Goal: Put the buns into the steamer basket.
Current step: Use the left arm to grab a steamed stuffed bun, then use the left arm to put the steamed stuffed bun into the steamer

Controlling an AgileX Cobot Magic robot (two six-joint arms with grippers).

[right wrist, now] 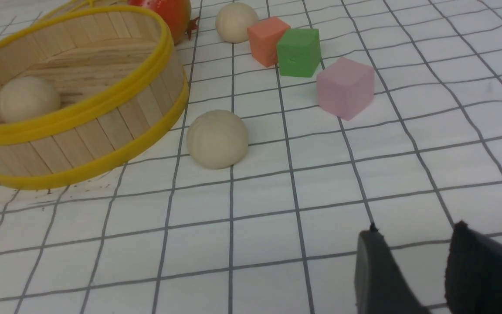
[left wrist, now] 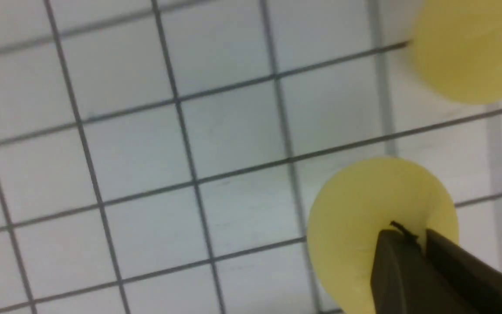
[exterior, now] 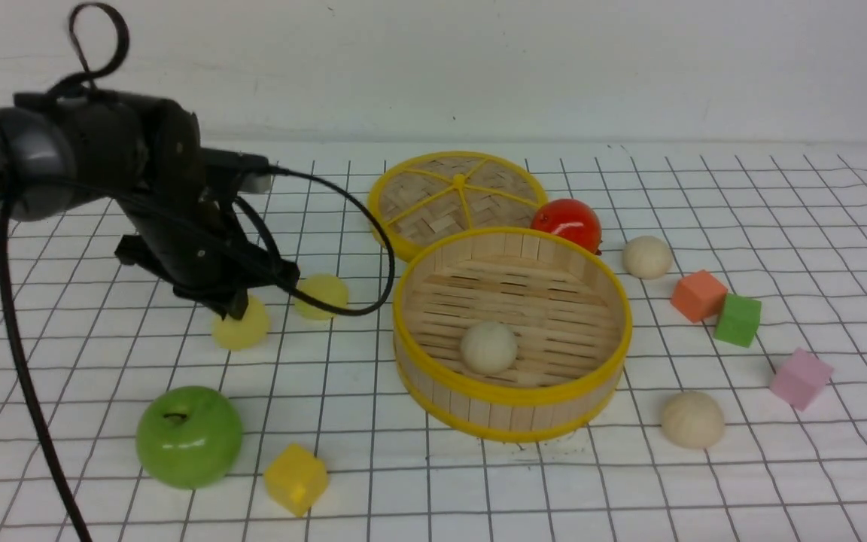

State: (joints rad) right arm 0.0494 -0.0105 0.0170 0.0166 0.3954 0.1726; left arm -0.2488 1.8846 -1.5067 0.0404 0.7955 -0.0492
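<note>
Five buns show in the front view, and only one is inside the steamer basket (exterior: 509, 410): a cream bun (exterior: 488, 347) on the slatted floor near its front wall. The woven lid (exterior: 456, 199) lies flat just behind the basket, the green apple (exterior: 189, 436) well to its front left, and the red tomato (exterior: 567, 223) is at its rear right rim. A second cream bun (exterior: 646, 257) sits to the basket's rear right and a third cream bun (exterior: 693, 419) to its front right. Two yellow ones lie to its left: the yellow bun (exterior: 241, 327) farther out, the other yellow bun (exterior: 322, 295) closer in.

Only the left wrist view shows the left gripper (left wrist: 413, 239) up close. Its fingers (left wrist: 390, 261) are drawn almost together on the crown of the yellow bun, which looks pinched up between them. Only the right wrist view shows the right gripper (right wrist: 416, 226). It is spread and holds nothing, and the third cream bun lies between it and the basket
</note>
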